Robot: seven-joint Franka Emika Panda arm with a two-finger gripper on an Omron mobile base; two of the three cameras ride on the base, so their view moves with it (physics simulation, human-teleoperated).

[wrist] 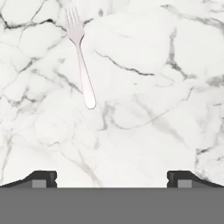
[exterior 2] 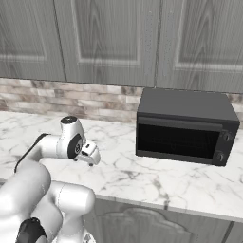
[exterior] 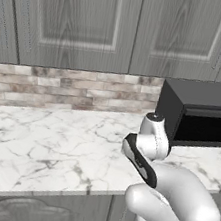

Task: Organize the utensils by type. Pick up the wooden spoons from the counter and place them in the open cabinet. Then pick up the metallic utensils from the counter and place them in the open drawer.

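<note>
Hovering over the surface [wrist: 144, 109], hand [wrist: 111, 177] looking straight down, finger tips [wrist: 41, 178] spread wide w/ nothing between them, not gripping anything.

Key relation for next move: fork [wrist: 79, 57] lying ahead of the hand and off toward its left finger, apart from both tips, flat on the marble. Long axis running nearly fore-aft in the hand view, slight lean: tines at the far end, rounded handle end pointing back toward the hand. Fingers opening crosswise to that axis, so prob. already lined up to pinch across the handle; judging the hand needs to go fwd and a bit left, then down. Thin, flat piece, so likely tricky to get under; slipping or skidding on the marble a risk.

In the base views the hand [exterior 2: 90, 154] sitting low over the surface [exterior 2: 156, 178], w/ the black oven [exterior 2: 185, 127] off to one side and well apart. Fork not made out there, prob. hidden behind the arm.

Counts:
- metallic utensils: 1 fork seen, just ahead-left of the hand; metal spoon not spotted
- wooden spoons: 0 spotted
- ovens: 1
- upper cabinet doors [exterior: 76, 21]: several seen, all appearing closed
- open drawer / open cabinet: none spotted

Task stage, as a guess: working on the metal-utensil part, approaching the fork, grasp not yet made.
</note>
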